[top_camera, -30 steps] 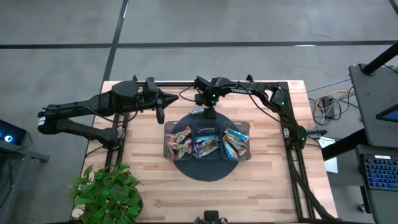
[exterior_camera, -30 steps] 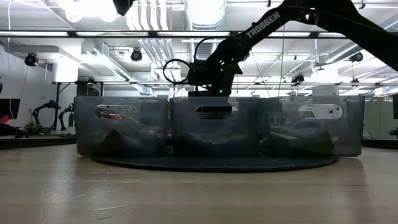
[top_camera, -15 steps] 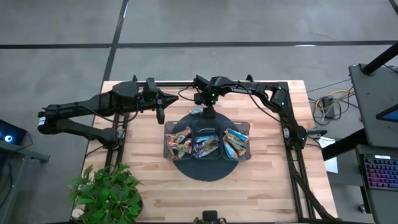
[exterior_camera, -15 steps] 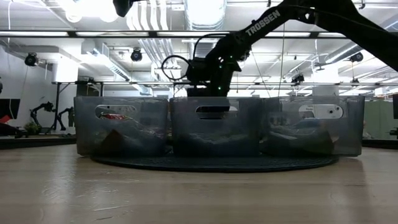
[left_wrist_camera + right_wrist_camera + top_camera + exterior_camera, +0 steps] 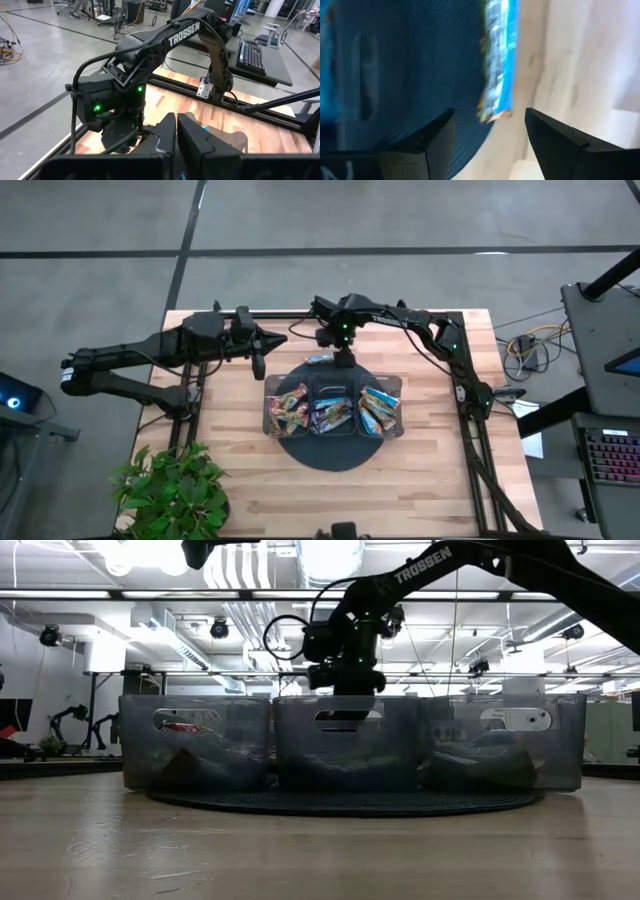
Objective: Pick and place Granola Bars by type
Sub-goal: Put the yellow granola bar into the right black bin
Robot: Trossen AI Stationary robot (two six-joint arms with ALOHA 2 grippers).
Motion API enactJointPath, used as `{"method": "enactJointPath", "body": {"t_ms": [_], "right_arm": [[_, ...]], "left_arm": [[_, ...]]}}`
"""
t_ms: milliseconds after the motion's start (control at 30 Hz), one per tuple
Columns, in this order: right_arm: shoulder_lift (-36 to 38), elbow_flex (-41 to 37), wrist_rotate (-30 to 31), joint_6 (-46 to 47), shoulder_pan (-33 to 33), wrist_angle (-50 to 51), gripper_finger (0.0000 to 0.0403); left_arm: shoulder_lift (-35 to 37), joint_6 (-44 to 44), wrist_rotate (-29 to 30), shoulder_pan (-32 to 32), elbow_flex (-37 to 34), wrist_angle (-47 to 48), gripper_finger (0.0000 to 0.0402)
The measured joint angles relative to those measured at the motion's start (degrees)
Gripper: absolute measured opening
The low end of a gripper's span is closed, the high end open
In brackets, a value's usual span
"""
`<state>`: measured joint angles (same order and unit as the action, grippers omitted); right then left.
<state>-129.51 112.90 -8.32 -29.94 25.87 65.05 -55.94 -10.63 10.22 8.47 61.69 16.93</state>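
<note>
A light blue granola bar (image 5: 498, 60) lies flat, half on the round dark mat (image 5: 420, 75) and half on the wood, just beyond the tray's far wall (image 5: 320, 360). My right gripper (image 5: 490, 120) hovers above it, open, fingers on either side and clear of it (image 5: 345, 362). The dark three-compartment tray (image 5: 333, 388) holds reddish multicolour bars (image 5: 287, 408) on the left, dark blue/purple bars (image 5: 331, 413) in the middle and light blue bars (image 5: 379, 407) on the right. My left gripper (image 5: 258, 366) waits shut over the table left of the tray (image 5: 176, 122).
The tray stands on the round dark mat (image 5: 330, 452) at the table's middle; in the low view its translucent walls (image 5: 345, 740) hide the loose bar. A potted plant (image 5: 170, 485) sits at the near left corner. Bare wood (image 5: 440, 470) lies near and right of the mat.
My right gripper has risen a little beyond the tray's far wall and shifted slightly toward the table's right, its wrist tipping to point more straight down. The left arm has kept still.
</note>
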Motion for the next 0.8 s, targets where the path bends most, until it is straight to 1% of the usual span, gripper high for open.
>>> {"method": "enactJointPath", "body": {"t_ms": [67,167,500,667,800], "right_arm": [[0.0,0.2,-1.4,-0.4,0.1,1.4,0.0226],[0.2,0.2,-3.1,0.8,0.3,0.9,0.0226],[0.2,0.1,-2.2,-1.9,0.3,0.4,0.0226],[0.2,0.1,-2.4,-1.4,0.3,-0.1,0.0226],[0.5,0.0,-7.0,-0.8,0.3,-0.5,0.0226]], "left_arm": [[0.0,0.0,0.0,0.0,0.0,0.0,0.0000],[0.0,0.0,0.0,0.0,0.0,0.0,0.0000],[0.0,-1.8,0.0,0.0,0.0,0.0,0.0000],[0.0,-1.8,0.0,0.0,-0.1,0.5,0.0000],[0.0,-1.8,0.0,0.0,-0.1,1.1,0.0000]]}}
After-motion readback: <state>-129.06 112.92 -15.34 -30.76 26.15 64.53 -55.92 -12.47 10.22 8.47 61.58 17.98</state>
